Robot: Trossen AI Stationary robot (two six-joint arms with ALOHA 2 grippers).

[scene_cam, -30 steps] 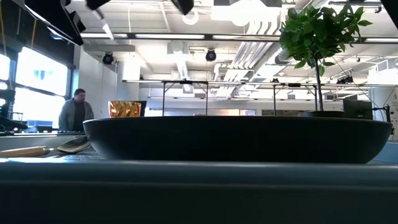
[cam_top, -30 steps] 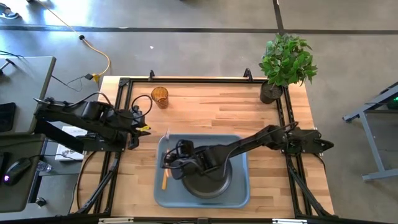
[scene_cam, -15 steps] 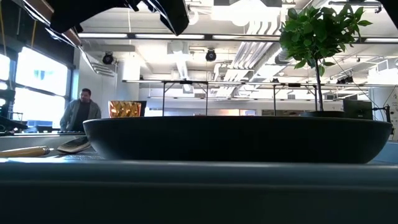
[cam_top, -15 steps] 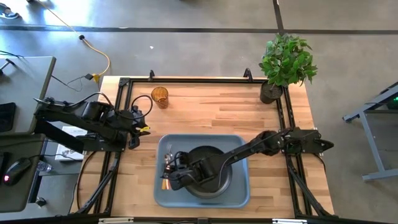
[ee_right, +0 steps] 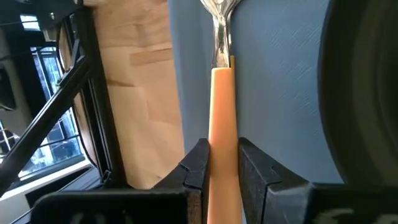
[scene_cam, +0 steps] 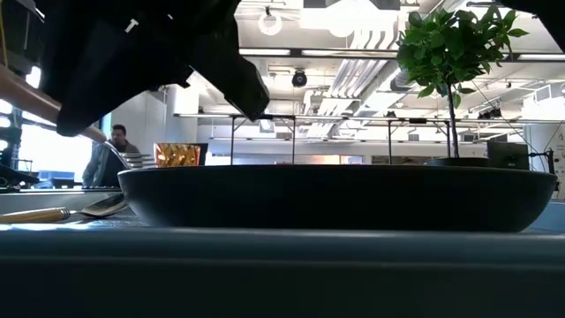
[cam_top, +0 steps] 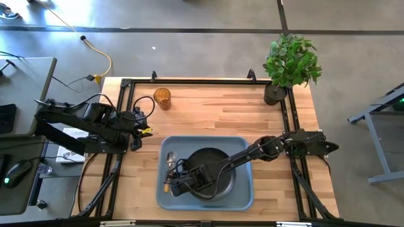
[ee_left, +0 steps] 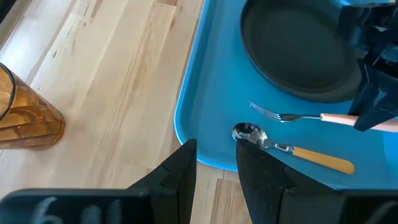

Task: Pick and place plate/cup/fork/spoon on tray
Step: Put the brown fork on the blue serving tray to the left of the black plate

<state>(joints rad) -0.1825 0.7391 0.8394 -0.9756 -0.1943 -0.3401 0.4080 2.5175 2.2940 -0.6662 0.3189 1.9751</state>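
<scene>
Right wrist view shows my right tool [ee_right: 222, 165] clamped on the light orange handle of the slim silver fork [ee_right: 220, 81], with the tines pointing ahead over the floor of the large light blue-grey rectangular tray [ee_right: 280, 74]. From above, this tool [cam_top: 172, 183] is low over the tray's [cam_top: 243, 189] left side, just beside the round matte black plate [cam_top: 218, 165] that already lies in the tray. In the left wrist view the fork [ee_left: 292, 116] hangs between the plate [ee_left: 292, 56] and the slim spoon with silver oval bowl and orange handle [ee_left: 292, 151], which rests flat on the tray floor [ee_left: 205, 93]. I judge that the step in hand is to lay the fork down, so I should lower it until it is flat on the tray floor, keep it parallel to the spoon, and open only then, so it does not bounce. The spoon and the plate rim are both close and leave a narrow lane, and a tilted fork could land on either one. My left tool [ee_left: 214, 165] waits over the left edge of the wooden tabletop [cam_top: 214, 107], fingers apart and empty. The small translucent amber tumbler [cam_top: 162, 98] stands well apart on the tabletop, not yet on the tray. A potted green plant [cam_top: 289, 63] stands at the far right corner.
</scene>
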